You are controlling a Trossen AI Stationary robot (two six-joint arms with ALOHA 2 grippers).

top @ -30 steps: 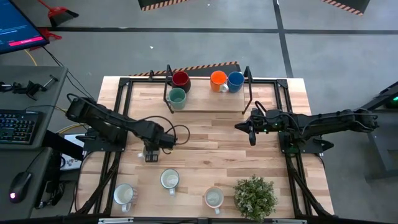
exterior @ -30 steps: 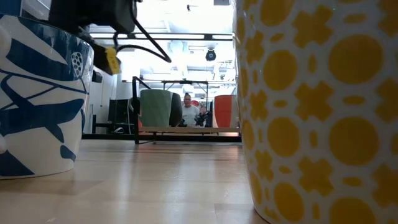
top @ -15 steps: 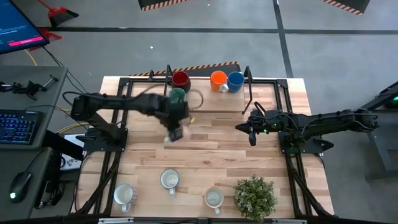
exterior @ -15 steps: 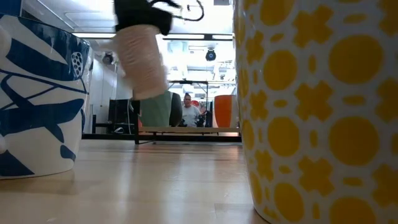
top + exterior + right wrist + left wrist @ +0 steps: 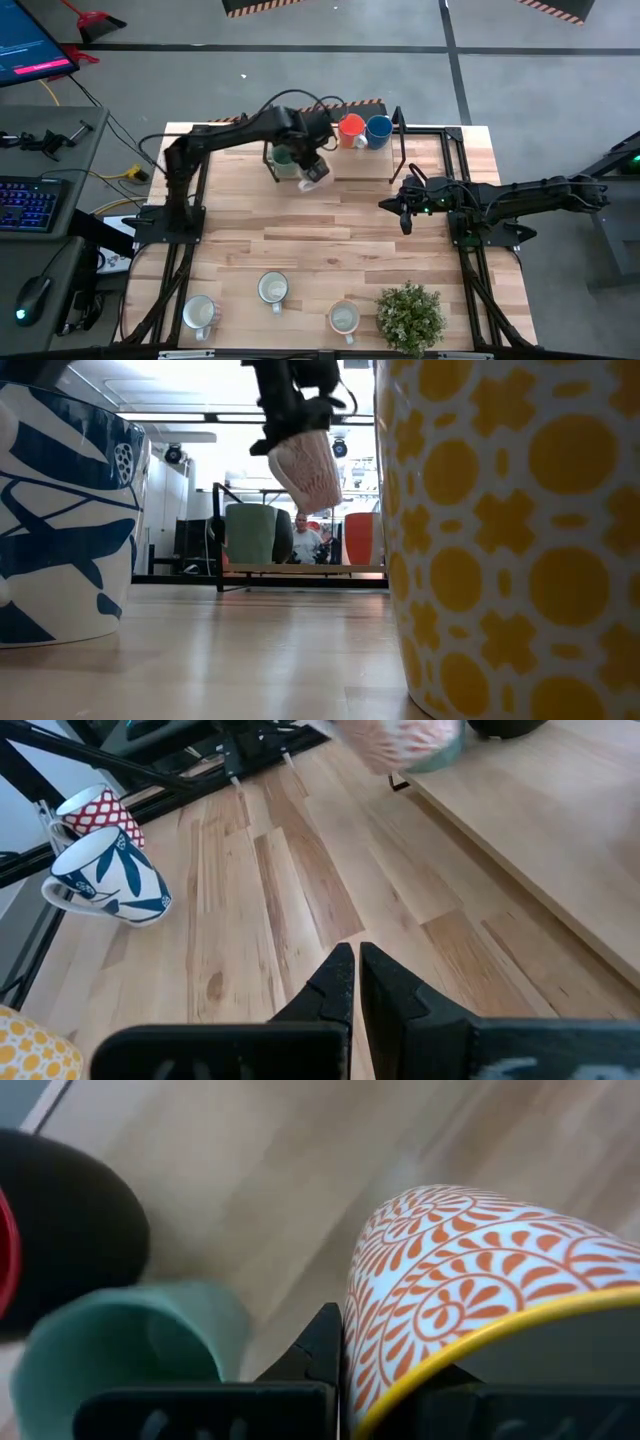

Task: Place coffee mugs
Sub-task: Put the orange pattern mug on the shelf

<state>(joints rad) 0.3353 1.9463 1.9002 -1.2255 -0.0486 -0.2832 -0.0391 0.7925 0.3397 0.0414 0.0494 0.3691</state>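
One arm outstretched, mug aloft

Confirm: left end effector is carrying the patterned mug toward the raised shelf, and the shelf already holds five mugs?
Not five. The high view shows four mugs on the raised shelf: dark red, teal green, orange and blue. The rest stands: the left end effector holds the patterned mug by the shelf.
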